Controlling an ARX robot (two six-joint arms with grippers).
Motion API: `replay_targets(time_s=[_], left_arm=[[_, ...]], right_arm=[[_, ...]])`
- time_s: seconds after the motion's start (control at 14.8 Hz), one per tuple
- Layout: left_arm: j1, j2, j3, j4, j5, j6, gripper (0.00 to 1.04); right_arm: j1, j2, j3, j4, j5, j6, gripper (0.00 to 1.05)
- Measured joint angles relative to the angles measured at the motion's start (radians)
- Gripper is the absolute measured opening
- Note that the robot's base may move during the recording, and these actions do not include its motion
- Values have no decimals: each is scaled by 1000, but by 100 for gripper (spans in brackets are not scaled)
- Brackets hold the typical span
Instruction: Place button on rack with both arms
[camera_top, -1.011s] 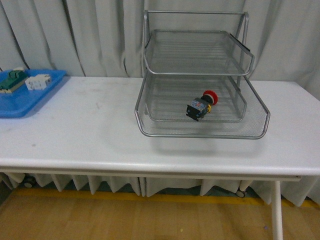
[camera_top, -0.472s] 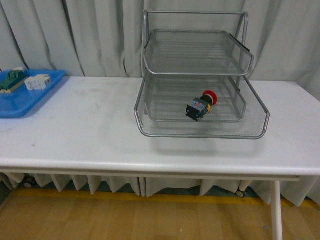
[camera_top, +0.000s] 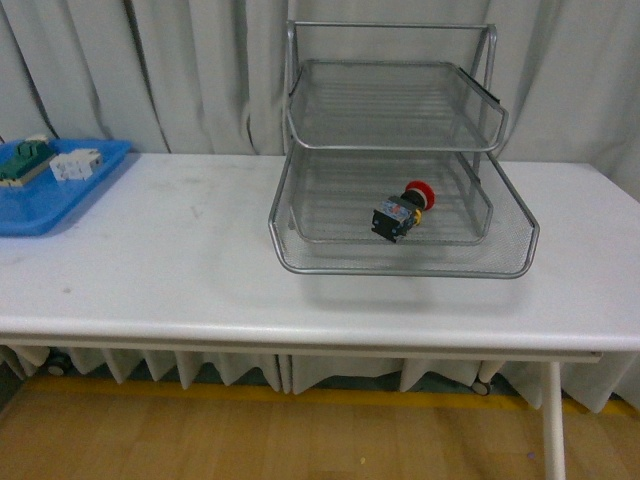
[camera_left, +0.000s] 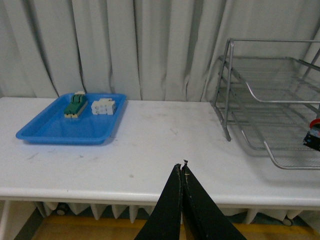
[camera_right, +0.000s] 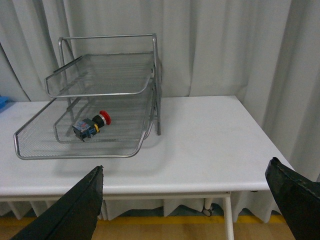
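The button (camera_top: 401, 211), with a red cap, yellow collar and dark body, lies on its side in a lower tier of the silver wire-mesh rack (camera_top: 290, 255). The right wrist view shows the button (camera_right: 91, 125) in the rack (camera_right: 30, 155) too. Only its edge (camera_left: 314, 135) shows in the left wrist view, inside the rack (camera_left: 227, 100). My left gripper (camera_left: 182, 166) is shut on nothing, held back near the table's front edge. My right gripper (camera_right: 186, 172) is open and empty, also off the table's front. Neither arm shows in the front view.
A blue plastic tray (camera_top: 45, 212) at the table's far left holds a green block (camera_top: 22, 159) and a white block (camera_top: 76, 163). Grey curtains hang behind the white table (camera_top: 180, 270). A table leg (camera_top: 553, 420) stands at the right front.
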Motion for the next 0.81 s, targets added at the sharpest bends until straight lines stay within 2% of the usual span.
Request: replay_targets(time_s=[0.54,0.61,0.81], left_arm=[[0,-132,0,-129,0,0,2],[0,-241,0,-292,3,0,2],[0,-294,0,-306,0,0,2]], right_arm=[[0,0,0,0,0,0,98],[0,0,0,0,1,0,98],[0,0,0,0,0,0,98]])
